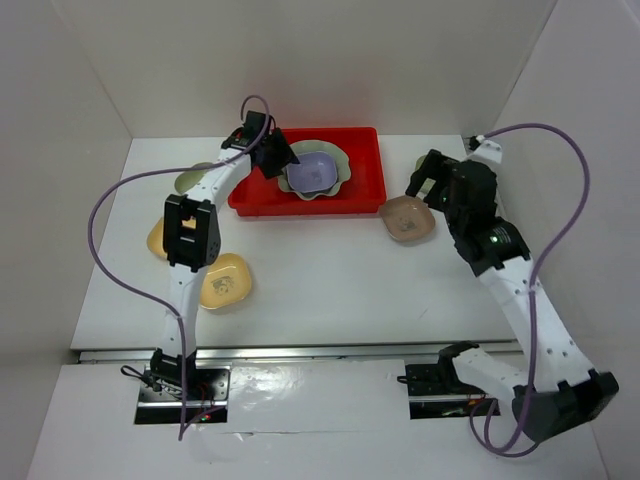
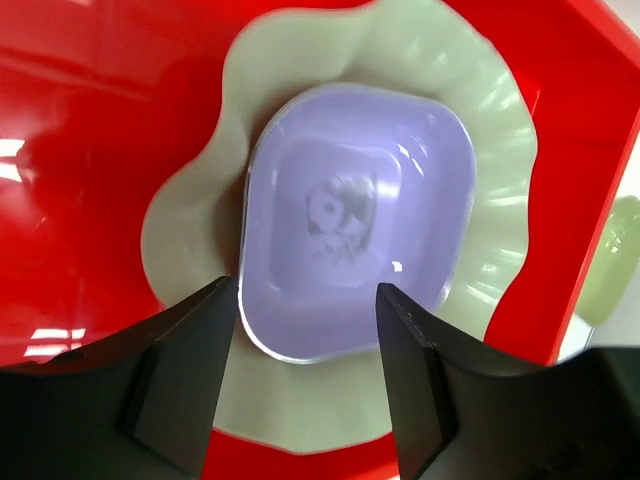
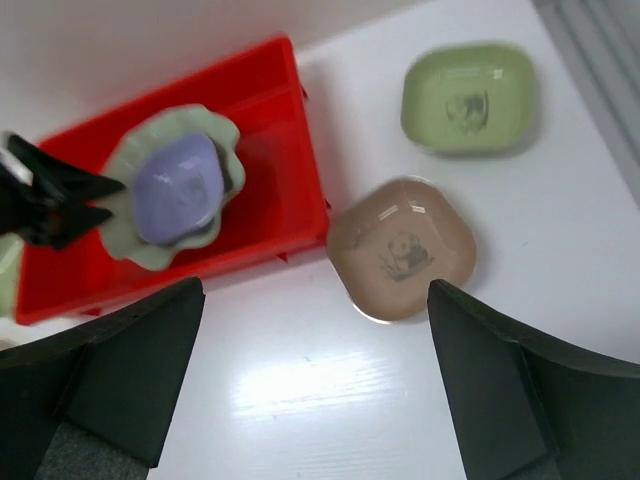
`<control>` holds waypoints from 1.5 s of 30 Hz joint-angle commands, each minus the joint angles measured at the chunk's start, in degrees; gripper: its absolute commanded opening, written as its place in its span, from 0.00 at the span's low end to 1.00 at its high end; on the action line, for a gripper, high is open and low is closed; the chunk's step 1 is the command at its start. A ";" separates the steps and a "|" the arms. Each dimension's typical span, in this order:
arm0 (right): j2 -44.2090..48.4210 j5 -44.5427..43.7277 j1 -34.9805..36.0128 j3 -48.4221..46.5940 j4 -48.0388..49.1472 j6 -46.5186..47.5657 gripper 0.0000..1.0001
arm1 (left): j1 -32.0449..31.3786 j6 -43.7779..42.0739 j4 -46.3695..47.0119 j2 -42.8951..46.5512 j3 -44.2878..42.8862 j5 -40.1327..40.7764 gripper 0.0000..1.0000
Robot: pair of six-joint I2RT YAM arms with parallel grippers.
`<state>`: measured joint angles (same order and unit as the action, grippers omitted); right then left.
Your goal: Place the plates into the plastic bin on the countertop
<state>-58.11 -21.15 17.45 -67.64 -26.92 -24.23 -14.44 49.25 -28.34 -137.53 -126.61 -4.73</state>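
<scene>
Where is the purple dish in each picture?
Top external: lavender dish upper middle, inside the red bin.
Left wrist: lavender dish fills the centre, on the pale-green plate.
Right wrist: lavender dish left of centre, in the bin.
Shared landmark: the red bin.

countertop (image 1: 330,270) | red bin (image 1: 340,205) | brown dish (image 1: 407,219) | yellow dish (image 1: 225,282) | green dish (image 3: 468,97)

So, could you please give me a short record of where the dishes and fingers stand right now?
In red bin: scalloped plate, lavender dish on top
Left fingers: open, over lavender dish
Right fingers: open, near brown dish
Outside bin, right: brown dish, green dish
Outside bin, left: yellow dish, tan dish, second green dish
</scene>
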 commanded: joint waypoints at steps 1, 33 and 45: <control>-4.90 5.83 -4.51 4.52 3.87 -0.99 1.00 | -0.68 -1.35 2.67 7.96 2.06 -0.81 0.71; -41.13 5.94 -18.59 11.47 15.32 -6.09 0.00 | -7.89 -6.72 -4.80 60.36 41.87 10.26 1.00; -17.76 -15.50 -16.57 6.75 -2.61 -11.19 0.00 | -6.83 -6.72 -10.07 63.44 42.93 15.89 1.00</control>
<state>-81.65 -26.96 -0.21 -56.07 -24.01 -33.26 -21.56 43.55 -36.62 -75.83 -83.77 7.99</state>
